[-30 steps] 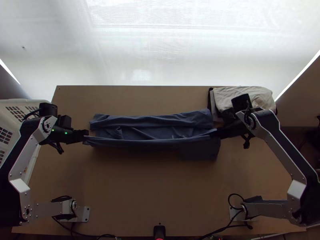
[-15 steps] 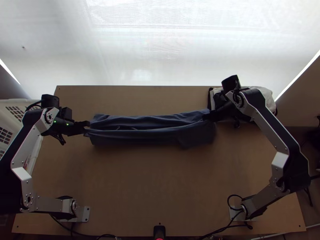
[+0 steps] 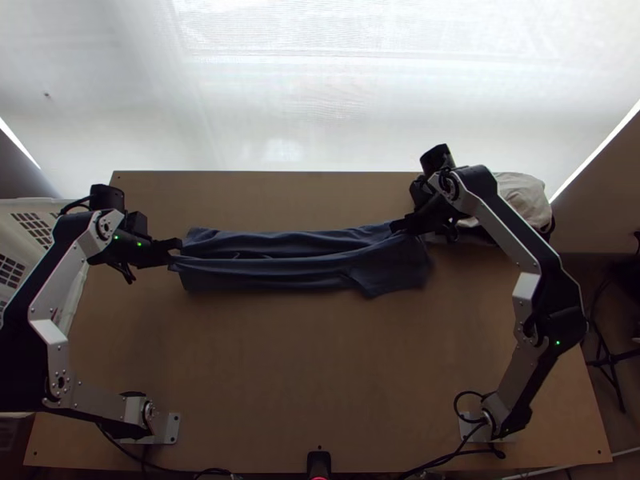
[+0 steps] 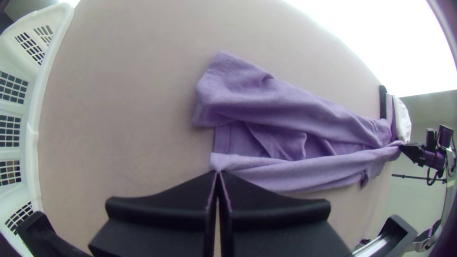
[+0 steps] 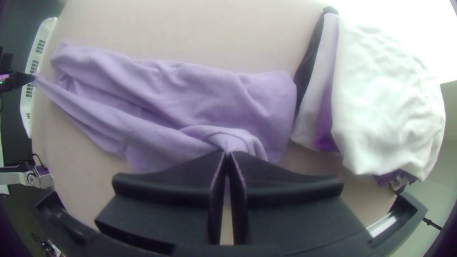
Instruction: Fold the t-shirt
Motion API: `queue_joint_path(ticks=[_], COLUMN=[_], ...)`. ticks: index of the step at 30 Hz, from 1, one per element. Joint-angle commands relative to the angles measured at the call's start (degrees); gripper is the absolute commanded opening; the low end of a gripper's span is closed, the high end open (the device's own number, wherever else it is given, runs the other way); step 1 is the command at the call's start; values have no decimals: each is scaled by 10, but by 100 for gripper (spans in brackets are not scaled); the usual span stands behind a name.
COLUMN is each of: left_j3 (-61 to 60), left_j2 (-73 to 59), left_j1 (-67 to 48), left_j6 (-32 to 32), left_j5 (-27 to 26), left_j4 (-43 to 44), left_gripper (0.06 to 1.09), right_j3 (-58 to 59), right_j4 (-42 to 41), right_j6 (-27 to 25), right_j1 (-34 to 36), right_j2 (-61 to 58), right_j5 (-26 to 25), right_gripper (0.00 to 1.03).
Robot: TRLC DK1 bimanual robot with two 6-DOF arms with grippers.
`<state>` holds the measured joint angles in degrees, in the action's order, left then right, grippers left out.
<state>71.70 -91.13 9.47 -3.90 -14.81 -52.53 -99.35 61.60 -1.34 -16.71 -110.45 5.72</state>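
Black, flat and wide, the two fingers of the left end effector (image 3: pixel 171 251) are clenched on a corner of a blue-violet cloth t-shirt (image 3: pixel 304 264) at its left end; in the left wrist view their tips meet over the pinched fabric. The right end effector (image 3: pixel 399 227), with the same black fingers, is closed on gathered fabric near the shirt's right end, small folds curling around its tips in the right wrist view.

Between the two grips a long ridge of cloth runs nearly straight. The shirt lies in a narrow, layered band across the middle of the wooden worktop (image 3: pixel 320 376), with an opening and creased inner layers between its far part and the gripped ridge. Near the right end, a flap (image 3: pixel 380 284) juts toward the near edge.

Just beside that end sits a pile of folded clothes in black, white and purple, topped by a rumpled off-white cloth (image 5: pixel 381 95). Past the shirt's left end, well apart from it, stands a white plastic basket with latticed walls (image 4: pixel 32 138). Beyond the far edge hangs a pale, bright sheet-like backdrop (image 3: pixel 320 96). A small black device with a red light (image 3: pixel 318 462) is at the near edge.
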Motion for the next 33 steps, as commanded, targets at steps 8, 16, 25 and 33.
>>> queue_joint_path(ticks=[8, 16, 25, 33], left_j3=[9, 33, 57, 69], left_j2=[-59, -83, -110, -117], left_j1=[0, -37, -56, -63], left_j6=[-12, -31, -45, -13], left_j5=[48, 49, 54, 43], left_j4=[49, 67, 68, 56], left_gripper=[10, 10, 10, 104], right_j3=[-88, -129, -150, -146], right_j4=[0, 0, -3, -1], right_j6=[1, 5, 6, 22], right_j1=[18, 13, 10, 10], right_j2=[-93, -136, -172, -150], right_j5=[-40, -50, -72, -71], right_gripper=[3, 3, 3, 82])
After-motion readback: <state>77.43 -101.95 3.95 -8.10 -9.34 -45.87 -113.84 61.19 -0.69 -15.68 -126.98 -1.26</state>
